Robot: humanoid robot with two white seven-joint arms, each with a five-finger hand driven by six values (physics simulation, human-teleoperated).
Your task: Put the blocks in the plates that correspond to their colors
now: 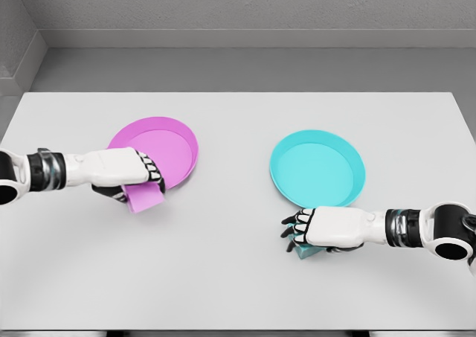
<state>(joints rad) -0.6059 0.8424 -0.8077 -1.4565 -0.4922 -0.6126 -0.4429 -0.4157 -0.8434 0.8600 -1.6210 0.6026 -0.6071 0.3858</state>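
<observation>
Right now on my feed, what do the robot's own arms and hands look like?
Both arms are glossy white shells with black joints and ribbed silver-grey wrist bands. The left hand and right hand have white backs and black fingers with white segments. No cables or markings show.

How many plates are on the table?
2: a purple plate at center-left, partly covered by the left hand, and a cyan plate at center-right. None seems hidden.
</observation>
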